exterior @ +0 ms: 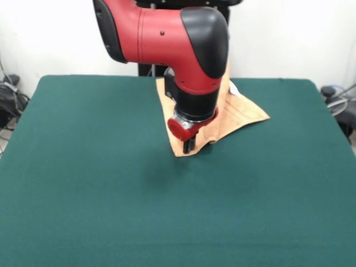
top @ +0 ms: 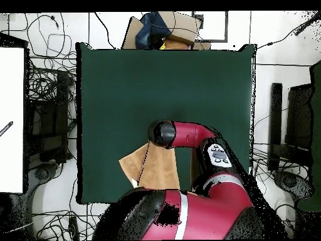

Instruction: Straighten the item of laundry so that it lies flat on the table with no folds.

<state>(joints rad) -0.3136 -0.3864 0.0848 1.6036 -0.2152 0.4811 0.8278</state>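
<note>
The item of laundry, a light orange-brown towel, lies folded and rumpled at the far middle of the green table, close to the robot's base. A small white tag shows at its far right edge. In the overhead view the towel lies near the table's bottom edge, with a folded flap to the left. My gripper points down at the towel's near corner, at or just above the cloth. The arm hides the towel's middle. In the overhead view the arm's wrist covers the gripper.
The arm's red links hang over the towel. A cardboard box with a blue object stands beyond the table's near edge. Cables and dark equipment lie on the floor around the table.
</note>
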